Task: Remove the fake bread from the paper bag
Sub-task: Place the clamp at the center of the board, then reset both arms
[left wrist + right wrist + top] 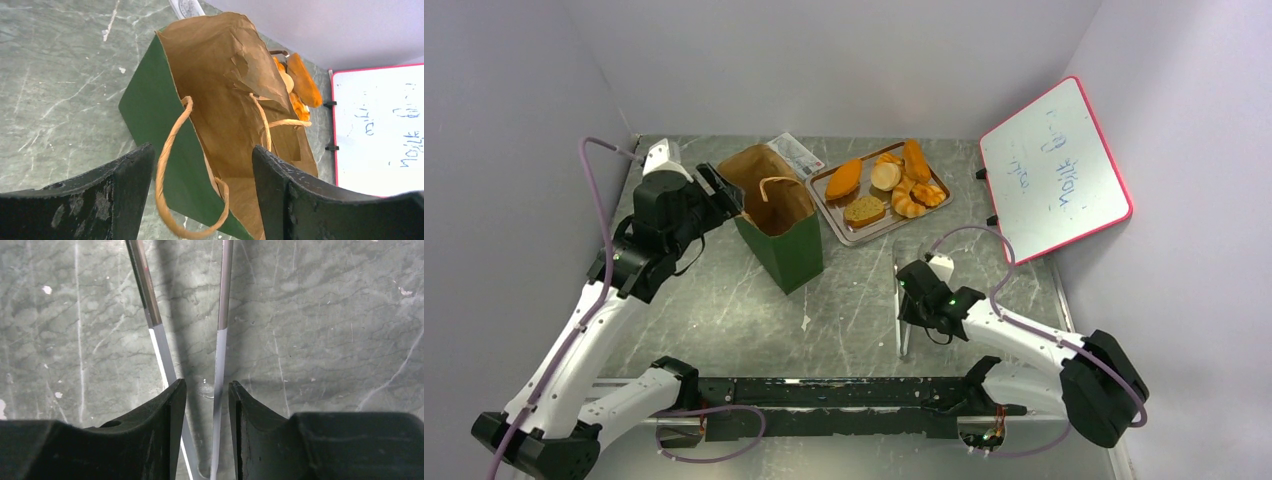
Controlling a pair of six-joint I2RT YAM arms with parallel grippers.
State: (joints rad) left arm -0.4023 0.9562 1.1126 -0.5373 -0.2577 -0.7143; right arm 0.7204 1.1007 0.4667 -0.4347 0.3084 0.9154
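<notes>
While the fake bread (886, 185) lies on the tray (836, 222), apparently unloaded, the paper bag (779, 217) stands beside it on the counter (854, 310). The left claw (721, 195) gapes empty at its rim; the right claw (906, 312), part open, straddles tongs (220, 315), seemingly released.

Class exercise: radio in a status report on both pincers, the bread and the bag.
Left pincer open at paper bag rim. Right pincer part open around metal tongs. Fake bread on tray. Nothing blocking.

Left arm raised, fingers (200, 195) wide apart; right arm low, fingers (207, 430) narrowly parted.
</notes>
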